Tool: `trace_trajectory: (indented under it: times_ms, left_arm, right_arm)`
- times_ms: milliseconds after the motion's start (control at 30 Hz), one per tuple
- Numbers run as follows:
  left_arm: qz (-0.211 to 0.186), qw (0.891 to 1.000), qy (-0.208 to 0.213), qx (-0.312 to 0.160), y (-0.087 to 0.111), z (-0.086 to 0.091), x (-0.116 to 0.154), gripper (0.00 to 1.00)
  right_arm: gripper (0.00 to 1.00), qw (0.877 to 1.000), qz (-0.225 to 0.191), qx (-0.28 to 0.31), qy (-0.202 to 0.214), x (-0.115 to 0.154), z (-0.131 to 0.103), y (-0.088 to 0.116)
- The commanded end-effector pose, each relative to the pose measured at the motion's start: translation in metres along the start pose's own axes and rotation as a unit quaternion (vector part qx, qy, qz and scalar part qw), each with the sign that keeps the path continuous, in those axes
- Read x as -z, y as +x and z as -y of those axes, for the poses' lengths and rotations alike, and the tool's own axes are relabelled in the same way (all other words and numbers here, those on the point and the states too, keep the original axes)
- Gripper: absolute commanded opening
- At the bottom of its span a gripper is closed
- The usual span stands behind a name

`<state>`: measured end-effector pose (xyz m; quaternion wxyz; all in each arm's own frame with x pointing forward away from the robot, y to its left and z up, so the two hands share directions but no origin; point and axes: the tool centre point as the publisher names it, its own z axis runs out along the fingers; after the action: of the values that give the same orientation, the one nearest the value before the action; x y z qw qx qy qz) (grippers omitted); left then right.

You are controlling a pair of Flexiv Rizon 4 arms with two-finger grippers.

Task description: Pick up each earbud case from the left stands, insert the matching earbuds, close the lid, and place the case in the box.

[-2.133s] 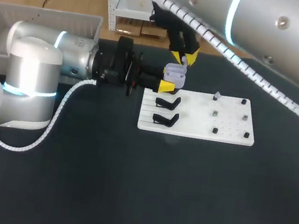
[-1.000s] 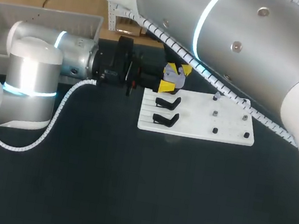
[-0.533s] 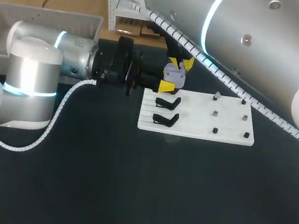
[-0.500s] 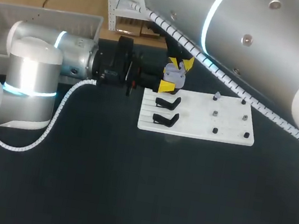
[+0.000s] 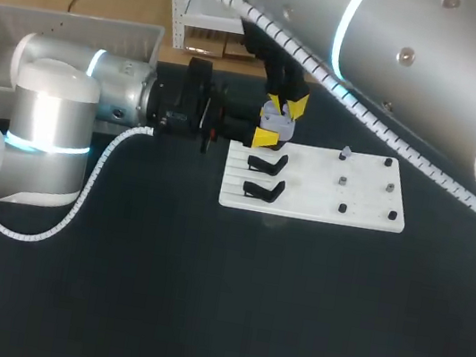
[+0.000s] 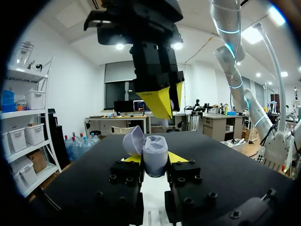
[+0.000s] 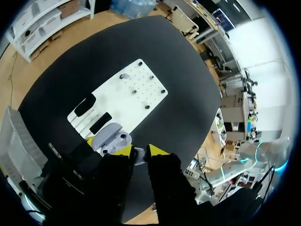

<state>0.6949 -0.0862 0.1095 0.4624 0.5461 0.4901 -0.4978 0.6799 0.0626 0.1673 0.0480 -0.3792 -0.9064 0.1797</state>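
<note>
A lavender earbud case [image 5: 277, 121] with its lid tipped open is held over the back left corner of the white board [image 5: 368, 217]. My left gripper [image 5: 265, 134] is shut on its sides. In the left wrist view the case [image 6: 155, 149] stands upright between the yellow tips, lid [image 6: 133, 140] hanging to one side. My right gripper [image 5: 286, 105] hangs straight above the open case. In the right wrist view the right gripper [image 7: 139, 151] is shut on a small pale earbud [image 7: 139, 157], with the case [image 7: 110, 136] just beside its tips.
Two black case stands [image 5: 266, 163] [image 5: 262, 189] sit on the board's left part. Small pegs [image 5: 346, 152] dot its right part. A white basket [image 5: 63, 24] stands at the back left. My right arm's thick links cross the upper right of the head view.
The right arm's large links have swung across the upper right, and its gripper has shifted slightly above the case. The left arm and the case have kept still.
</note>
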Motion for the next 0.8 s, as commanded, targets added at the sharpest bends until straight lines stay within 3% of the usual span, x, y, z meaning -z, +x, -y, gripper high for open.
trace_trajectory:
  times_ms: [33,800]
  left_arm:
    - [0.001,1.0,-0.001,-0.001,0.001,0.0,0.0,0.0]
    - [0.001,1.0,-0.001,-0.001,0.001,0.0,0.0,0.0]
  right_arm:
    - [0.0,1.0,-0.013,-0.019,0.008,0.006,-0.002,-0.006]
    - [0.0,0.999,-0.009,-0.039,0.023,0.0,-0.021,-0.017]
